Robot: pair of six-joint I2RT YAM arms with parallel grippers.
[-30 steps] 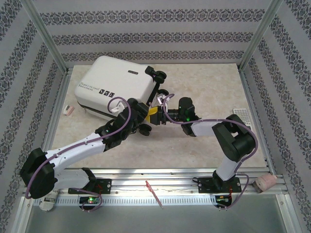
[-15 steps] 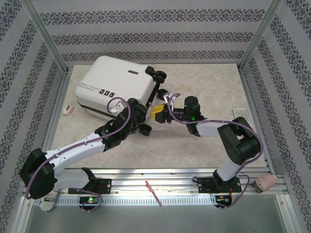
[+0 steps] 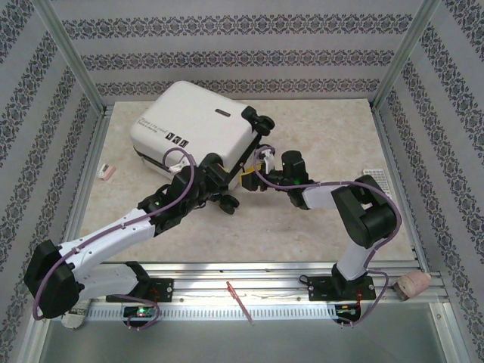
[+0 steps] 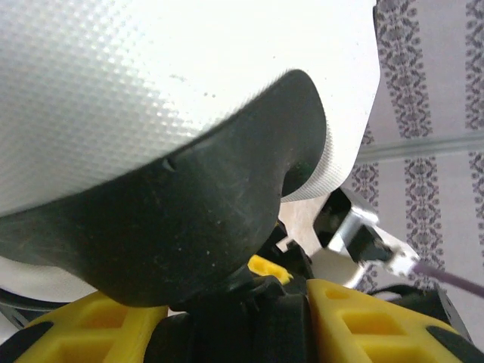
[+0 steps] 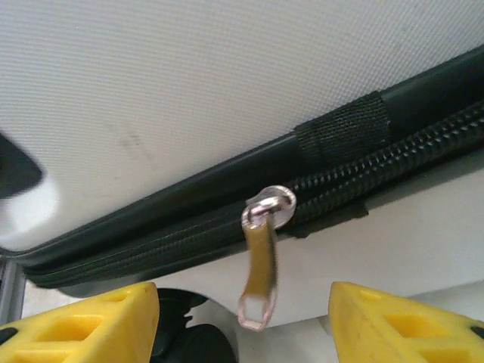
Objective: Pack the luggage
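Right wrist view: the luggage (image 5: 189, 76) zipper pull (image 5: 259, 265) dangles mid-frame inside the spread right hand (image 5: 242, 302); closing off-centre could knock it aside. Whether the left hand (image 4: 227, 310) pinches anything, I cannot tell.

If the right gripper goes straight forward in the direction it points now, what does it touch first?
Most likely the metal zipper pull, hanging between the open fingers of the right gripper. Right behind it is the black zipper seam of the luggage. Depth is unclear.
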